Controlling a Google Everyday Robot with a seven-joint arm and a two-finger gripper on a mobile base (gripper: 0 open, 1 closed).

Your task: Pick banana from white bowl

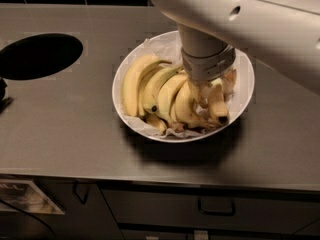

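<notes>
The white bowl (131,64) with crinkled paper lining stands in the middle of the grey counter. A bunch of long curved yellow bananas (150,86) fills its left and middle. My gripper (214,90) reaches straight down into the right part of the bowl, below the white arm (240,19). It is part open around the short banana (218,104), which stands nearly upright between the fingers with its dark tip pointing down, just above the paper. The banana's stem end is hidden by the gripper.
A black oval opening (40,55) is cut into the counter (75,129) at the left. A dark object (3,96) sits at the left edge. Cabinet drawers with handles (216,209) run below the counter's front edge.
</notes>
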